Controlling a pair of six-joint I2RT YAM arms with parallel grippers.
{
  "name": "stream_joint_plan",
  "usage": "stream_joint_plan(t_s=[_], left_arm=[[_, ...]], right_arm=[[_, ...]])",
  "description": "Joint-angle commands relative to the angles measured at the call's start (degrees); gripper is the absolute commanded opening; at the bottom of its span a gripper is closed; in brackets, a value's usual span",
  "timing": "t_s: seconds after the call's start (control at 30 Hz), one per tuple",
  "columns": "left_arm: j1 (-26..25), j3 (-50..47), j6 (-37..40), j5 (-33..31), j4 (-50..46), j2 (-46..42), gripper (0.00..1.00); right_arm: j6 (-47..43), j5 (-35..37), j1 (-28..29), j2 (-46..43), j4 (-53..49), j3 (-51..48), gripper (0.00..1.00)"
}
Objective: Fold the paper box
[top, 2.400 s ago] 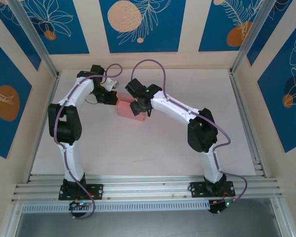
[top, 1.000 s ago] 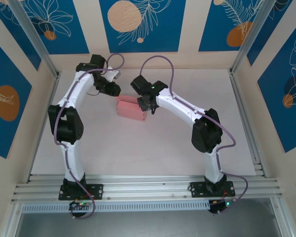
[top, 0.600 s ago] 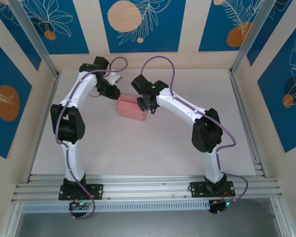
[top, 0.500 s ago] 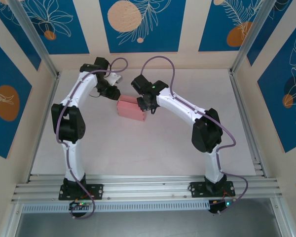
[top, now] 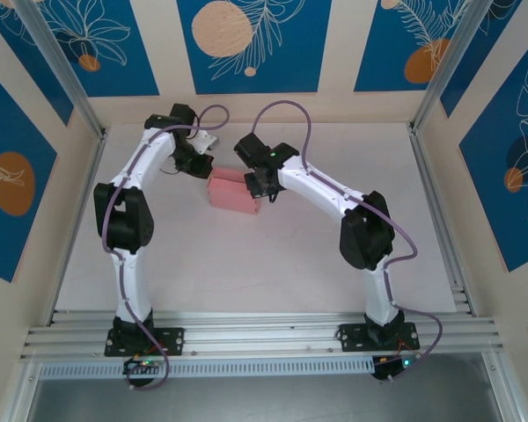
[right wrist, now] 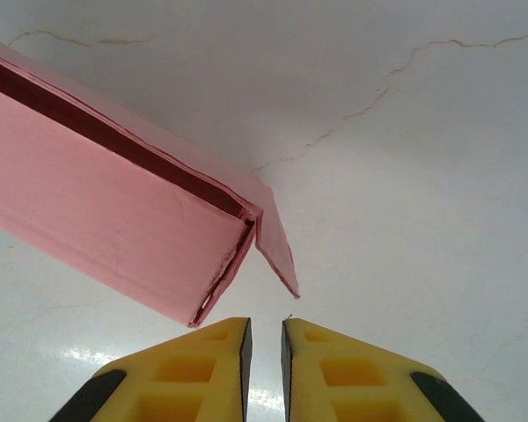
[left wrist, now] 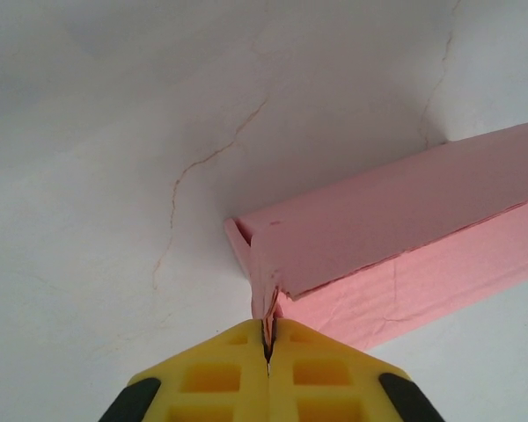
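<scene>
Folds of thin pink card: the paper box lay long and rectangular on the white, hairline-cracked desk.
The left hand was clenched on a creased end flap; the right hand, yellow waffled pads slightly parted, gripped nothing just beside the other end.

A small pink paper box lies slantwise on the white counter, between the two arms. The left gripper meets its far left corner, and the right gripper sits at its right end (the fingers are too small to judge).
</scene>
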Motion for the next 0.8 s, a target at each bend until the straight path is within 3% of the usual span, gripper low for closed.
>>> stream_joint_plan(t_s=[0.0, 0.3, 0.37, 0.53, 0.77], left_arm=[[-0.30, 1.59, 0.10, 1.32, -1.43, 0.11, 0.04], [-0.48, 0.93, 1.45, 1.10, -0.99, -0.71, 0.04], [-0.49, 0.72, 1.47, 1.14, -0.82, -0.81, 0.04], [-0.56, 0.05, 1.41, 0.94, -0.64, -1.08, 0.03], [-0.56, -0.31, 1.12, 1.13, -0.33, -1.52, 0.04]], right_arm=[[1.28, -0.87, -0.19, 0.65, -0.15, 1.82, 0.19], [-1.45, 2.34, 0.41, -3.70, 0.62, 0.23, 0.20], [-2.63, 2.56, 0.18, -4.17, 1.26, -0.35, 0.25], [-4.40, 1.32, -0.24, -3.32, 1.47, -0.07, 0.33], [-4.71, 0.42, -0.96, -0.62, 0.82, 1.97, 0.33]])
